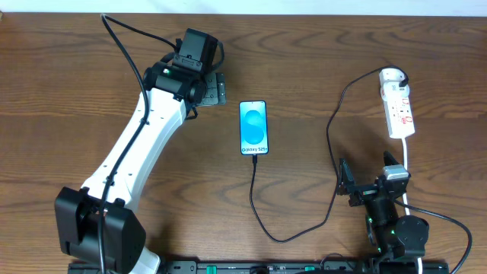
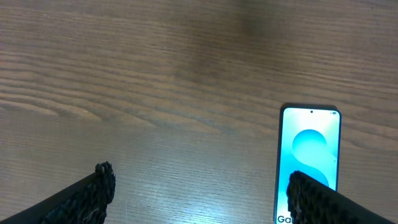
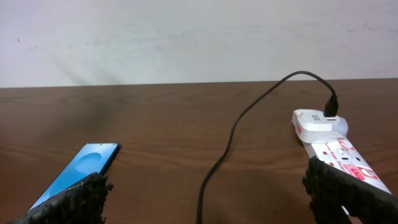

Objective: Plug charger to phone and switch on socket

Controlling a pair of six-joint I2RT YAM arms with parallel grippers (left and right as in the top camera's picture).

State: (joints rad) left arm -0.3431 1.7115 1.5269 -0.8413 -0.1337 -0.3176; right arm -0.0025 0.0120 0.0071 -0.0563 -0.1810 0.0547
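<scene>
The phone (image 1: 253,128) lies flat mid-table with its cyan screen up, and it also shows in the left wrist view (image 2: 309,155) and the right wrist view (image 3: 84,163). The charger's black cable (image 1: 262,221) meets the phone's near edge, loops right and climbs to a white adapter (image 1: 390,75) seated in the far end of the socket (image 1: 401,113). My left gripper (image 1: 215,90) (image 2: 202,190) hangs open just left of the phone, holding nothing. My right gripper (image 1: 369,173) (image 3: 208,186) is open and raised at the near right, with the cable (image 3: 217,168) running between its fingers, untouched.
The socket's thick white cord (image 1: 409,164) runs toward the table's near edge beside my right arm. A pale wall (image 3: 186,37) rises behind the far table edge. The left arm (image 1: 141,144) stretches diagonally over the left half of the wooden table (image 1: 68,91).
</scene>
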